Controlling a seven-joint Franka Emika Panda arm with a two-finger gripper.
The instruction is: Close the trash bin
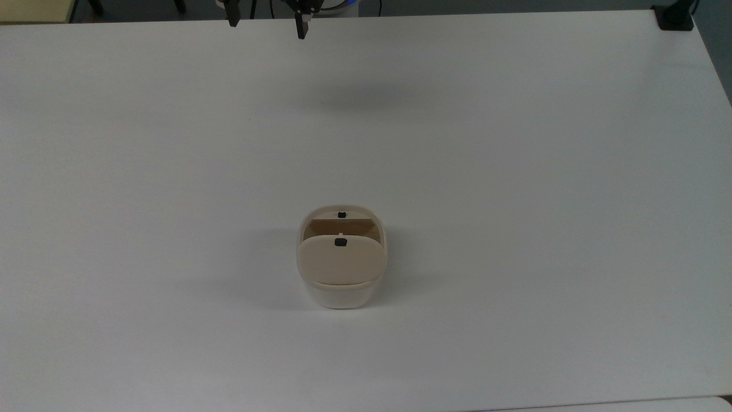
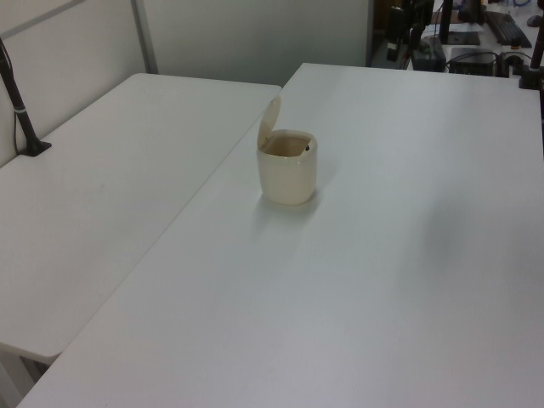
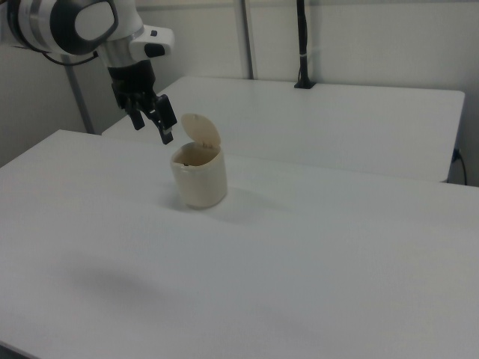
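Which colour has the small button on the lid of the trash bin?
Black, on the beige lid; the button shows best in the top view.

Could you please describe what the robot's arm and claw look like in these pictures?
The arm has glossy white rounded shells with dark grey joint sections. A black wrist block carries the claw, which has two slim black fingers. In the top view, its dark fingertips hang at the table's far edge.

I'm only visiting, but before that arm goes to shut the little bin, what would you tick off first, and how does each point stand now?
1. Trash bin upright on the table: ok.
2. Lid raised, so closing is needed: ok.
3. Gripper holding nothing, fingers apart: ok.
4. Gripper clear of the bin, up at the top view's upper edge: ok.
5. Nothing on the table between gripper and bin: ok.
6. Nothing inside blocking the lid: cannot tell.
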